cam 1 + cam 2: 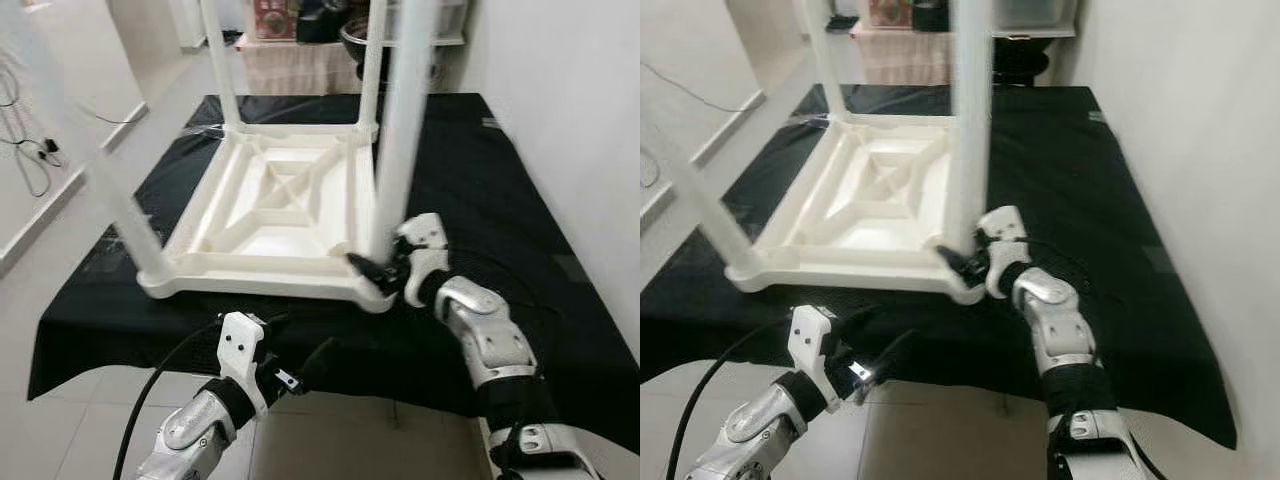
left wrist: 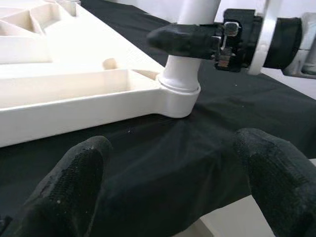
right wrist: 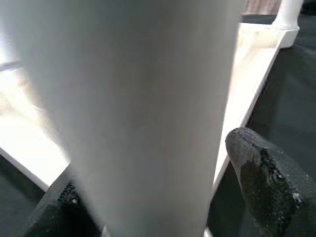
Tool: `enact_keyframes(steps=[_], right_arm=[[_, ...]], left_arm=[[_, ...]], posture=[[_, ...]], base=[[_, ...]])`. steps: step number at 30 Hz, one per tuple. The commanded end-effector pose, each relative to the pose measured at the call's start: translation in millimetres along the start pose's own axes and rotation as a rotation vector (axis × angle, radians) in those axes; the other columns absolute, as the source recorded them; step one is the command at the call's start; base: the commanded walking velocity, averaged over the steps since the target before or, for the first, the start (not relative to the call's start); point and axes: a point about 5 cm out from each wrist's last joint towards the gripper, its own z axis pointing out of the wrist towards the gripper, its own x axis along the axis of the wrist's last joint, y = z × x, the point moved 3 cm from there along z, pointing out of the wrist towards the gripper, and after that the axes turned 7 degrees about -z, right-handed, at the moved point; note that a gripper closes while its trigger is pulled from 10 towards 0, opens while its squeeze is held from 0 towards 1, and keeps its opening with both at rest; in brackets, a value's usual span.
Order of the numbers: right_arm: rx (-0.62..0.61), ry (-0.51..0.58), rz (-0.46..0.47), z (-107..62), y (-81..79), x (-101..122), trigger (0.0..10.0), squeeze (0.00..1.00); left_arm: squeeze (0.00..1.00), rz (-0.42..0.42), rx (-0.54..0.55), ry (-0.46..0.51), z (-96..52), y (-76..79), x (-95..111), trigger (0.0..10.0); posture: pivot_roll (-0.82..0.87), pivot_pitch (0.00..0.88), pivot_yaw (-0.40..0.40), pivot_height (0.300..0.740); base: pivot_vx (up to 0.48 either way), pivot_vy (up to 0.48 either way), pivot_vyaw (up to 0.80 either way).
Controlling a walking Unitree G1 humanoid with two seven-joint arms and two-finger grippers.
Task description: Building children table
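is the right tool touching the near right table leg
Touching. In the left wrist view, a black finger of the right tool lies against the white leg just above its corner socket.

white table leg point(image 3: 133, 113) | between black tool fingers point(image 3: 264, 180) | black cloth point(image 3: 291, 89)

we are seeing four white legs point(image 1: 404, 120) standing up from the upturned table top point(image 1: 270, 200), blocking passage across it. the right gripper point(image 1: 378, 270) is crowding the near right leg; black cloth point(image 1: 500, 200) to the right is lying open.
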Motion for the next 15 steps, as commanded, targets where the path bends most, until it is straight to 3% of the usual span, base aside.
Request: enact_keyframes(steps=[1,2,4,6,15], right_arm=[[0.113,0.011,0.053,-11.6,-29.5,-9,10.0,0.00],[0.113,0.011,0.053,-11.6,-29.5,-9,10.0,0.00],[0.180,0.031,0.076,-25.0,-48.9,-13,10.0,0.00],[0.172,0.032,0.100,-36.5,-55.7,-18,10.0,0.00],[0.070,-0.040,0.097,-65.4,-59.5,-35,10.0,0.00]], left_arm=[[0.00,0.022,0.017,-0.009,-3.3,-4.8,-1,10.0],[0.00,0.022,0.017,-0.009,-3.3,-4.8,-1,10.0],[0.00,0.044,0.054,0.001,-4.1,-10.6,1,10.0],[0.00,0.062,0.100,0.009,-5.2,-17.0,4,10.0],[0.00,0.116,0.238,0.021,-8.1,-38.8,9,10.0]], posture=[[-0.04,0.106,0.007,0.740],[-0.04,0.106,0.007,0.740],[-0.04,0.106,0.012,0.740],[-0.05,0.106,0.017,0.740],[-0.07,0.115,0.026,0.740]], base=[[0.000,0.000,0.00],[0.000,0.000,0.00],[0.000,0.000,0.00],[0.000,0.000,0.00],[0.000,0.000,0.00]])
